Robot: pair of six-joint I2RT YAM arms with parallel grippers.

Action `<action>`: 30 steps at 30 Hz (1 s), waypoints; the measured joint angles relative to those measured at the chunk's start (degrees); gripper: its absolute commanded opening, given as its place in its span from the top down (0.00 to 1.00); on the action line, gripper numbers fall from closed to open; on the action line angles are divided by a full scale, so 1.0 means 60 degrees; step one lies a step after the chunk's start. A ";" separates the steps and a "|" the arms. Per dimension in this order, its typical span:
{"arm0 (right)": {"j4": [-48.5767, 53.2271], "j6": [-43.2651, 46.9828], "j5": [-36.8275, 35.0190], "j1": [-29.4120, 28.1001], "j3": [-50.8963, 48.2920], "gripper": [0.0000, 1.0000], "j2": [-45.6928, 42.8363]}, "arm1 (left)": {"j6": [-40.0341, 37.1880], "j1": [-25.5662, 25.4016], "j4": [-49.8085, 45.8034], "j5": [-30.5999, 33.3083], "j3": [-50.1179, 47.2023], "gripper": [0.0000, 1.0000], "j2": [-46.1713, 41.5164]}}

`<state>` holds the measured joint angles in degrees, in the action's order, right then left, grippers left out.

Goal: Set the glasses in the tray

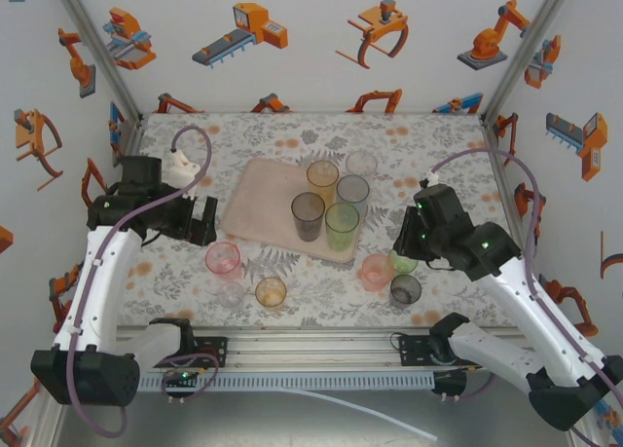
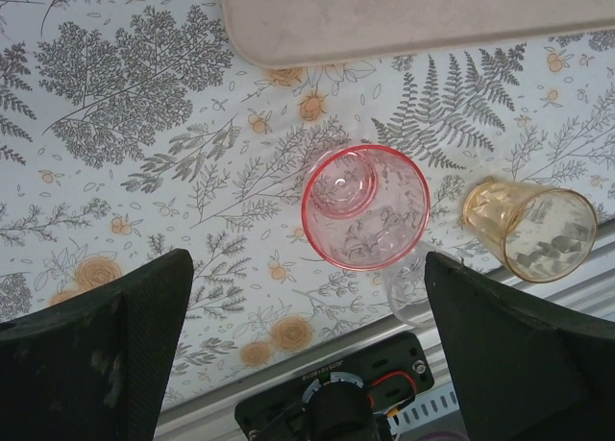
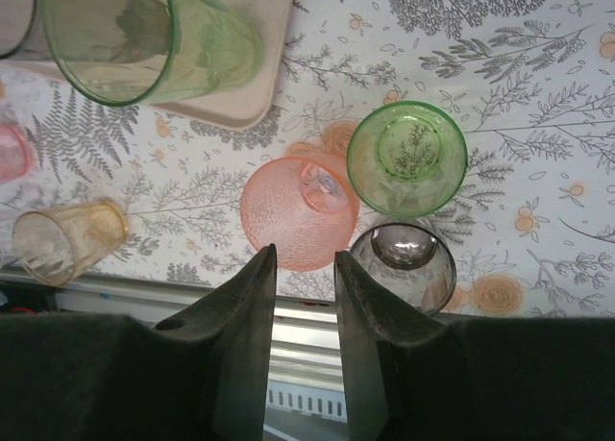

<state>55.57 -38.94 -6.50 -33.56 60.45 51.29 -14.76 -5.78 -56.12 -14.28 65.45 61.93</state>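
Halfway through loading the tray point(image 1: 263, 199), which lies at the middle of the table point(image 1: 438, 155): I count eleven glasses and one tray. Four glasses stand on the tray: a tall amber glass point(image 1: 322, 179), a grey-blue glass point(image 1: 352, 191), a dark glass point(image 1: 308, 216) and a tall green glass point(image 1: 342, 226). A fifth, the clear glass point(image 1: 361, 164), sits at the tray's far right corner, and I cannot tell whether it is on the tray or just beside it. Six wait on the table between the tray and the near edge. To the left are a pink glass point(image 1: 223, 259), a small clear glass point(image 1: 232, 293) and a short amber glass point(image 1: 271, 292). To the right, clustered close, are a salmon glass point(image 1: 376, 272), a short green glass point(image 1: 403, 263) and a smoky glass point(image 1: 405, 289). My left gripper point(image 1: 206, 221) hangs over the pink glass with its jaws spread to the full and nothing in them. My right gripper point(image 3: 304, 257) is open only a narrow way, also empty, with the salmon glass just ahead of it.
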 measured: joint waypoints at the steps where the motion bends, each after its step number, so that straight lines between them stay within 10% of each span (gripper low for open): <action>1: -0.0044 -0.0047 0.0000 0.0000 -0.0004 0.68 -0.0022 | 0.0000 -0.0004 0.0000 0.0029 -0.0011 0.04 0.0015; 30: -0.0608 -0.0557 -0.0102 0.0000 -0.0550 0.68 -0.0106 | -0.0725 0.0000 0.1279 -0.0514 -0.0907 0.36 0.1920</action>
<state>51.92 -42.28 -7.11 -33.56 57.14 50.65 -19.11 -5.78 -48.45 -17.37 60.01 73.45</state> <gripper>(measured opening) 0.322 0.652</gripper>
